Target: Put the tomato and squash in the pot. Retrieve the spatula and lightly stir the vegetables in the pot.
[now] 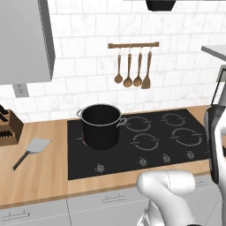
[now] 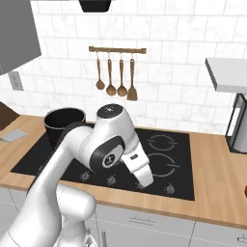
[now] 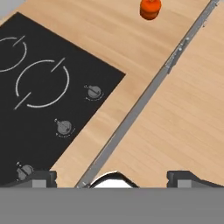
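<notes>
The black pot (image 1: 101, 126) stands on the front left burner of the stovetop (image 1: 176, 145); it also shows as the pot (image 2: 65, 123) behind my arm. The spatula (image 1: 32, 149) lies flat on the counter left of the stove, its grey blade (image 2: 12, 135) at the far left edge. A small red tomato (image 3: 150, 8) sits on the wooden counter right of the stove and peeks in as the tomato (image 2: 245, 191). My gripper (image 3: 113, 178) is open and empty, high over the counter's front edge, well short of the tomato. The squash is out of view.
Wooden spoons and a turner hang on a wall rail (image 1: 132, 45). A knife block (image 1: 8, 128) stands at the far left. A grey appliance (image 2: 239, 126) stands on the right counter under a shelf (image 2: 226, 72). The stove knobs (image 3: 93, 92) line its front edge.
</notes>
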